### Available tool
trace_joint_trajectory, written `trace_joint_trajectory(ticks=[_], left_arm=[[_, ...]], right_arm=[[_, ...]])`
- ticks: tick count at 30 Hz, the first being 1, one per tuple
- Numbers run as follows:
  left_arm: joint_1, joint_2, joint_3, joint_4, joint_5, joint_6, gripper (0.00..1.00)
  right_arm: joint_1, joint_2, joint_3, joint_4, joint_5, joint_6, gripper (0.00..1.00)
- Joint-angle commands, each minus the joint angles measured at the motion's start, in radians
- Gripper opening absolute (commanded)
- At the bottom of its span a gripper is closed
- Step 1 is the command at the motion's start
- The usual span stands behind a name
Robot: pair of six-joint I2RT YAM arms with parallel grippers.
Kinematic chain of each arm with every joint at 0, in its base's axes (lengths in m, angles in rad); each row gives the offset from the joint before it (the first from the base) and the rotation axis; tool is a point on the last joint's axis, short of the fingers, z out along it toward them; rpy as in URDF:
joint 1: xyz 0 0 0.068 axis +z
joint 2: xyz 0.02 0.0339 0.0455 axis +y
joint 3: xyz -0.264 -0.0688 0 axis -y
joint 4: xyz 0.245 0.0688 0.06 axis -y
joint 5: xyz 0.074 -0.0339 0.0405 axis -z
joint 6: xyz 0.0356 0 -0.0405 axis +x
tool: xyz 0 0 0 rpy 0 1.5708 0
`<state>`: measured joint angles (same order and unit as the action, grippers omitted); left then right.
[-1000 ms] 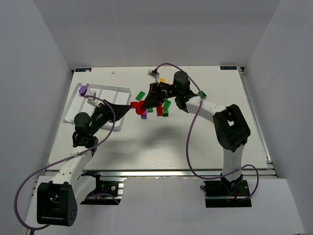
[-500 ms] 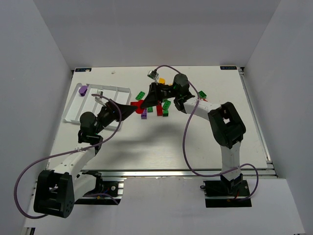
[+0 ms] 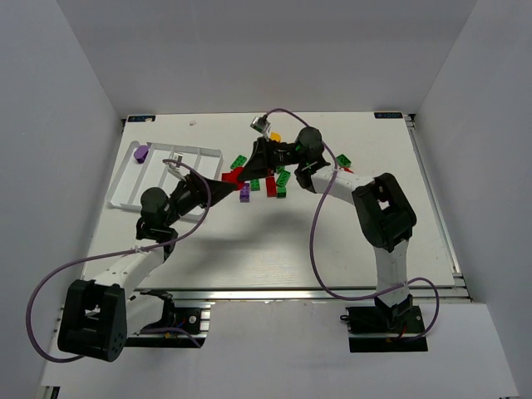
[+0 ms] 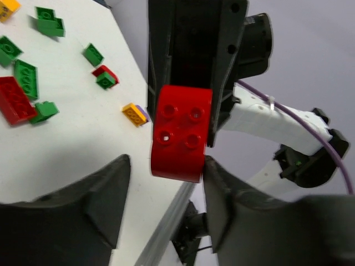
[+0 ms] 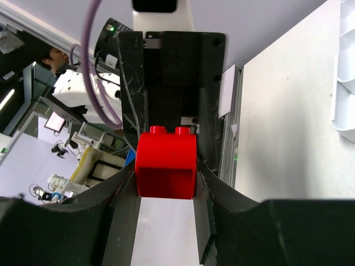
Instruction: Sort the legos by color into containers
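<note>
Near the far left corner of the bench lies the tray (image 3: 202,155), with one purple brick (image 3: 141,153) at its far left end.

To its right, over the far half of the bench, the left gripper (image 4: 166,166) is met nose to nose by the right one. Its jaws are parted around the rounded end of the red brick (image 4: 180,133). One finger (image 4: 233,210) appears to touch the brick's side. The other (image 4: 105,194) is held off, with white bench showing in the gap. No grip can be credited to this arm yet.

The brick is carried between the two grippers, apparently clear of the bench, its four studs turned toward the left wrist camera. It is judged light, rigid and smooth — unlikely to be harmed by a squeeze, but apt to slide or twist if pinched off-centre. The two flat opposite sides are the surfaces to be taken. The studded face and the curved end offer poor seating.

The right gripper (image 5: 165,169) is seen closed on exactly those flat sides, with both fingers pressed against the brick and the brick centred between them.

Further right, toward the middle of the far edge, the loose bricks (image 3: 278,179) are scattered — green, red, purple and orange-yellow — and none of them is touched by either gripper.
</note>
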<state>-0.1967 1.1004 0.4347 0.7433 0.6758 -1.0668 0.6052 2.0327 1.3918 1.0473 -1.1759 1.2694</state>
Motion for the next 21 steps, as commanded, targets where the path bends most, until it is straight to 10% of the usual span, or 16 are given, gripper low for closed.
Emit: trace_joint_trajectory(ticks=[1,5,10,13,21], left_arm=[[-0.004,0.018,0.032,0.056,0.031,-0.010,0.59],[-0.004,0.052,0.035,0.138,0.050,-0.051,0.38],[-0.006,0.069,0.039,0.211,0.051,-0.104,0.00],[-0.003,0.037,0.067,0.128,0.042,-0.046,0.00],[0.078,-0.043,0.205,-0.385,-0.005,0.259,0.00]], right_arm=[[0.002,0.006,0.010,0.088,0.016,0.041,0.00],[0.002,0.011,0.013,0.106,0.012,0.053,0.03],[0.002,0.012,0.009,0.151,-0.005,0.061,0.61],[-0.005,0.014,0.007,0.145,-0.007,0.038,0.89],[-0.087,0.015,0.024,-0.140,-0.018,-0.249,0.89]])
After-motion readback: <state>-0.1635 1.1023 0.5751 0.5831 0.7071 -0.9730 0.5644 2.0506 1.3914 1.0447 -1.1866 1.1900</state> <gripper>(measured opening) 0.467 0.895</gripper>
